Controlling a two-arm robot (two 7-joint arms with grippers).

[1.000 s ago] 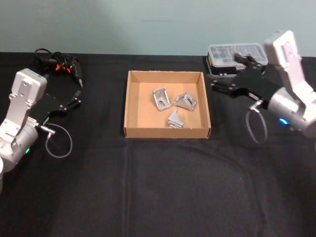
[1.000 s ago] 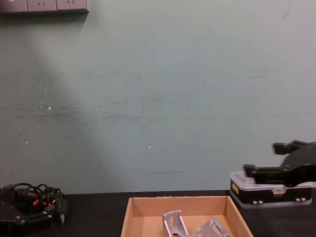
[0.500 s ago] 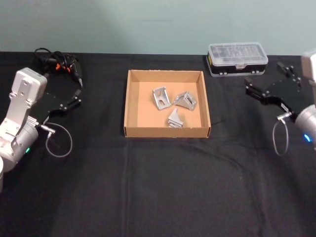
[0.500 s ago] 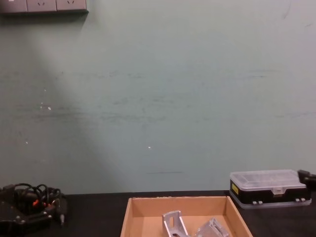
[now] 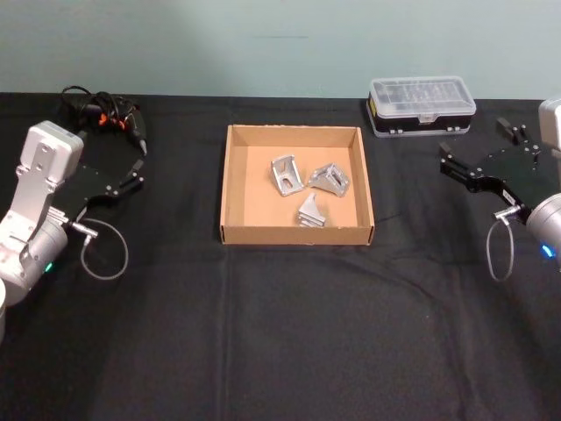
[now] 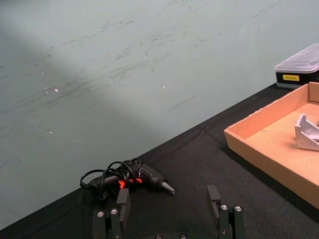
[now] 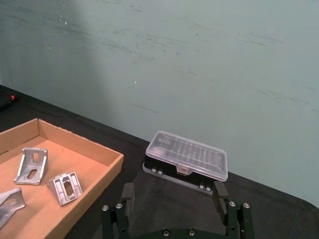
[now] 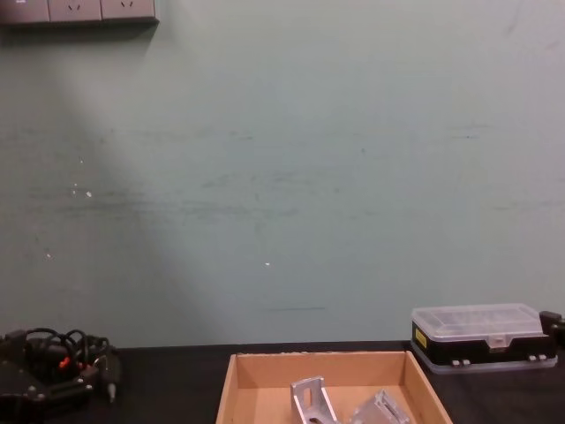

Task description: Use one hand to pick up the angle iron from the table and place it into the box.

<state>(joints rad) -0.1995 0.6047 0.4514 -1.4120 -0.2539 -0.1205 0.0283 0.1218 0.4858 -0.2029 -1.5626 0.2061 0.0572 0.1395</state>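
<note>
We see three angle irons (image 5: 307, 189) lying inside the box (image 5: 232, 189) mid-table (image 5: 280, 333), black case (image 5: 421, 103) at its 1 o'clock, right gripper (image 5: 478, 158) spread empty at 3, left gripper (image 5: 136, 171) spread empty at 9

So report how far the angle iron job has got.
Looks done: three angle irons lie inside the box, and none lies on the table. Nothing is in hand: the right end effector is open beside the black case, and the left end effector is open by the cabled tool. Nothing visibly left.
</note>
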